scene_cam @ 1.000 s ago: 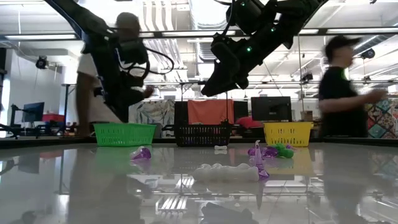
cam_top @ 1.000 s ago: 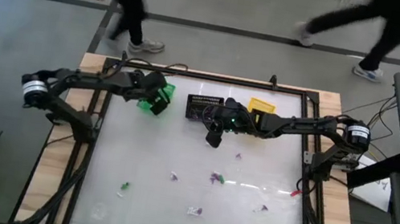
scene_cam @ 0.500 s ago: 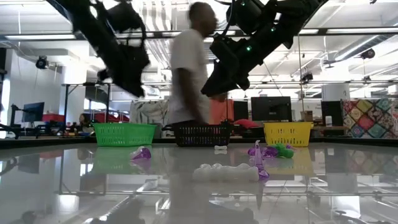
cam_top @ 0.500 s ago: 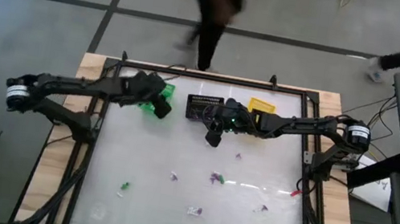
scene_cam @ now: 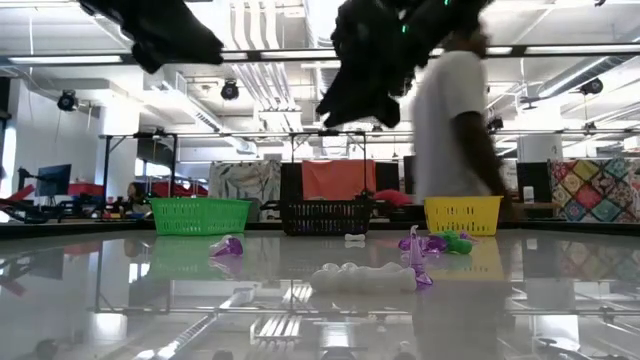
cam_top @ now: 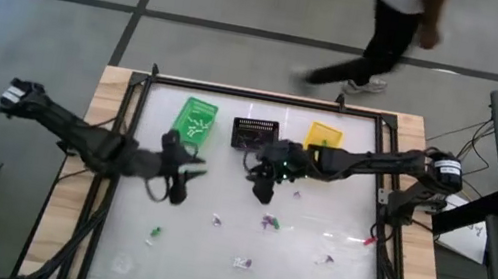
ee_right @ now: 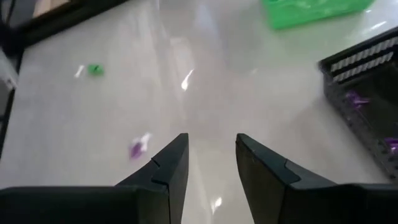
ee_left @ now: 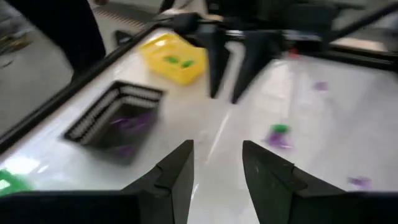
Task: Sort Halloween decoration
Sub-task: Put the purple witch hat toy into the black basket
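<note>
The Halloween decoration lies scattered as tiny trinkets on the white table: a purple one [cam_top: 268, 222], a white one [cam_top: 216, 219], a green one [cam_top: 153, 234] and others nearer the front. My left gripper [cam_top: 180, 177] hangs open above the table's left-middle, nothing between its fingers [ee_left: 214, 171]. My right gripper [cam_top: 261, 188] hangs open just in front of the black basket [cam_top: 255, 133], also empty [ee_right: 211, 163]. In the low view a white trinket [scene_cam: 362, 277] and purple ones [scene_cam: 227, 246] rest flat on the table.
Three small baskets stand in a row at the far edge: green [cam_top: 195, 118], black, and yellow [cam_top: 323, 135]. The black basket [ee_right: 367, 99] holds purple pieces, the yellow basket [ee_left: 174, 57] green ones. A person [cam_top: 389, 31] walks behind the table.
My left gripper has swung away from the green basket toward the table's near side and now hangs over the left-middle, higher in the low view. My right gripper has shifted slightly toward the near edge and rolled a little. People have walked past behind the table.
</note>
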Controlling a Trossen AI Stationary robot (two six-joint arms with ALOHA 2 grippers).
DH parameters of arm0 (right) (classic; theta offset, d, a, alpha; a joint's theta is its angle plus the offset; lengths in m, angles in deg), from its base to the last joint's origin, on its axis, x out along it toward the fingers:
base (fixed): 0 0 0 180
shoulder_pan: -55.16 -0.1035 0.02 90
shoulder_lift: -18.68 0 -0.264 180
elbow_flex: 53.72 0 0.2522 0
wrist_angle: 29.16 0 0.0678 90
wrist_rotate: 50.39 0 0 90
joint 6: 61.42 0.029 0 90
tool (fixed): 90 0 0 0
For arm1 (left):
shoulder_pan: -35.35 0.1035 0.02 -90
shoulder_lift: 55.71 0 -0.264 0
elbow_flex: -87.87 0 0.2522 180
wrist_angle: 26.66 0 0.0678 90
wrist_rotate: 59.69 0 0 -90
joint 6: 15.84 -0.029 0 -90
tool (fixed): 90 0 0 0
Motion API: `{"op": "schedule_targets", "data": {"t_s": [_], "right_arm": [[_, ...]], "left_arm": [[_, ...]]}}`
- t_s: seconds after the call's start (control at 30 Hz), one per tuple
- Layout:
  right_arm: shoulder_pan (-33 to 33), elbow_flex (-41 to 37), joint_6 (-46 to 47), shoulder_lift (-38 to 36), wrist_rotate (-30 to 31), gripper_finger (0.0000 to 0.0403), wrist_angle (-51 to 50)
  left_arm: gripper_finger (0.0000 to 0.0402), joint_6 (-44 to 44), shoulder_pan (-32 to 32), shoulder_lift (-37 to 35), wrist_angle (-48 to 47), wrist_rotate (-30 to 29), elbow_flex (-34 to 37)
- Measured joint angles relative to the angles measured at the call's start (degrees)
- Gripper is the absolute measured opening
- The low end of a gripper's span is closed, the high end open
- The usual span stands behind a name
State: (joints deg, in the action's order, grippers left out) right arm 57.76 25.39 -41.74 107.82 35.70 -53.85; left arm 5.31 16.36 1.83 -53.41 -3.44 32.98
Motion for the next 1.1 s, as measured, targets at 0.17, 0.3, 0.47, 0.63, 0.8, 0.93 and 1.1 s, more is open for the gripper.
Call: {"op": "schedule_targets", "data": {"t_s": [0.17, 0.3, 0.47, 0.63, 0.8, 0.93, 1.1], "right_arm": [[-5.62, 3.99, -1.22, -0.07, 5.22, 0.0121, -7.46], [-9.26, 4.06, -2.46, -0.17, 5.40, 0.0116, -6.72], [-11.64, 4.01, 2.59, -0.44, 5.28, 0.0112, -6.81], [-14.00, 4.03, 13.72, -1.04, 5.08, 0.0111, -13.05], [-15.93, 4.05, 30.10, -1.05, 4.99, 0.0109, -26.99], [-16.16, 3.86, 42.25, -0.96, 5.24, 0.0111, -41.40], [-13.87, 3.33, 46.82, -0.94, 11.14, 0.0111, -52.03]], "left_arm": [[0.0119, -1.64, -8.51, 0.33, 6.90, -0.01, 2.51], [0.0119, -5.65, -12.68, -0.75, 8.59, 1.69, 3.41], [0.0119, -10.20, -13.59, -4.04, 8.93, 10.05, 4.17], [0.0119, -13.86, -13.59, -9.14, 10.24, 12.86, 7.68], [0.0119, -15.30, -13.57, -15.99, 16.44, 13.77, 14.28], [0.0119, -15.13, -13.50, -20.76, 24.14, 12.40, 20.66], [0.0119, -17.02, -13.48, -23.68, 31.70, 10.51, 25.29]]}}
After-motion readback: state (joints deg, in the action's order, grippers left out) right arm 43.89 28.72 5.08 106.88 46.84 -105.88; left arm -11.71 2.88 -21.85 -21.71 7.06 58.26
